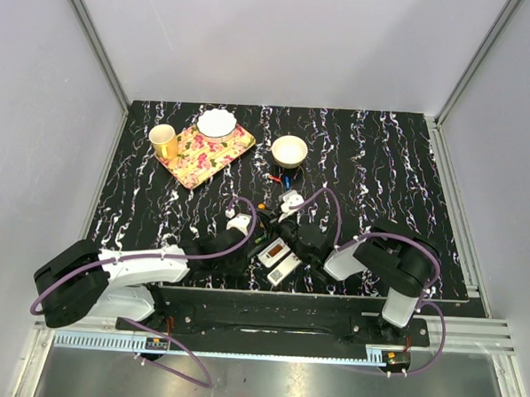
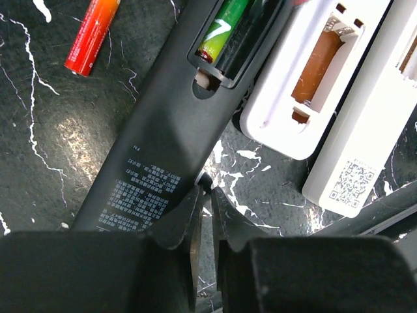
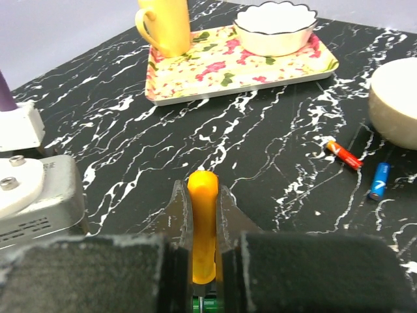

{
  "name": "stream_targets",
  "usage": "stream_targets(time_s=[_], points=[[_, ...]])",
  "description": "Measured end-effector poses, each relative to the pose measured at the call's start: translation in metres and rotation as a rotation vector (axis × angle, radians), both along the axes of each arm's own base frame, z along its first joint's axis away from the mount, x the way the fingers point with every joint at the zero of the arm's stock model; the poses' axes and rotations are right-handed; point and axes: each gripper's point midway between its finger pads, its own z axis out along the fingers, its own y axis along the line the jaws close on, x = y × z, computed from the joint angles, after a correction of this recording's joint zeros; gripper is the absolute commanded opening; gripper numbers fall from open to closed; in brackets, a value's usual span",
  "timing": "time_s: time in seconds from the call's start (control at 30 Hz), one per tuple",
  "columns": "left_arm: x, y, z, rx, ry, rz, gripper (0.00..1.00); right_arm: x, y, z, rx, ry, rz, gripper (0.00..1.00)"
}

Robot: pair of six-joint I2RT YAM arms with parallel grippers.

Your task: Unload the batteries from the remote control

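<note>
A black marbled table seen from above, with two robot arms reaching to its lower centre, where three remotes lie close together.

In the left wrist view, a black remote runs diagonally across the frame with its battery bay open at the top. A green battery sits inside the bay. A red-orange battery lies loose on the table at upper left. To the right, a white remote lies with its bay open and no battery in it. Just beside it is a second white remote bearing a QR code. The left gripper, at lower centre, has its fingers drawn almost together. Nothing shows between them, and their tips are at the black remote's right edge.

In the right wrist view, the right gripper is clamped on the orange handle of a tool at lower centre, its rounded end poking out past the fingertips. At right, a red battery and a blue battery lie on the table near a cream bowl. At the top, a floral tray carries a yellow mug and a scalloped white bowl.
</note>
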Motion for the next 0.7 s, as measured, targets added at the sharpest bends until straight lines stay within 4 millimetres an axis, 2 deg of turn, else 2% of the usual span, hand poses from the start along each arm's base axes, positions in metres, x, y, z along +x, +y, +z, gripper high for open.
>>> stream_targets(time_s=[0.27, 0.4, 0.43, 0.47, 0.5, 0.57, 0.6, 0.7], points=[[0.000, 0.000, 0.000, 0.001, 0.000, 0.000, 0.16, 0.004, -0.012, 0.007, -0.026, -0.040, -0.048, 0.00], [0.000, 0.000, 0.000, 0.000, 0.000, 0.000, 0.23, 0.004, -0.012, 0.010, -0.024, -0.044, -0.048, 0.00], [0.000, -0.001, 0.000, -0.001, -0.001, 0.000, 0.27, 0.003, -0.013, 0.012, -0.022, -0.046, -0.048, 0.00], [0.001, -0.001, 0.001, -0.002, -0.002, -0.001, 0.42, 0.003, -0.013, 0.013, -0.019, -0.046, -0.048, 0.00], [0.001, -0.001, 0.002, -0.001, -0.004, -0.004, 0.51, 0.003, -0.013, 0.015, -0.013, -0.047, -0.048, 0.00], [0.001, 0.000, 0.006, 0.003, -0.010, -0.011, 0.76, 0.002, -0.014, 0.021, 0.003, -0.050, -0.048, 0.00], [0.002, 0.000, 0.010, 0.000, -0.020, -0.014, 0.80, 0.001, -0.015, 0.024, 0.013, -0.052, -0.047, 0.00], [0.010, -0.001, 0.030, -0.030, -0.069, -0.010, 0.81, -0.001, -0.017, 0.038, 0.050, -0.059, -0.047, 0.00]])
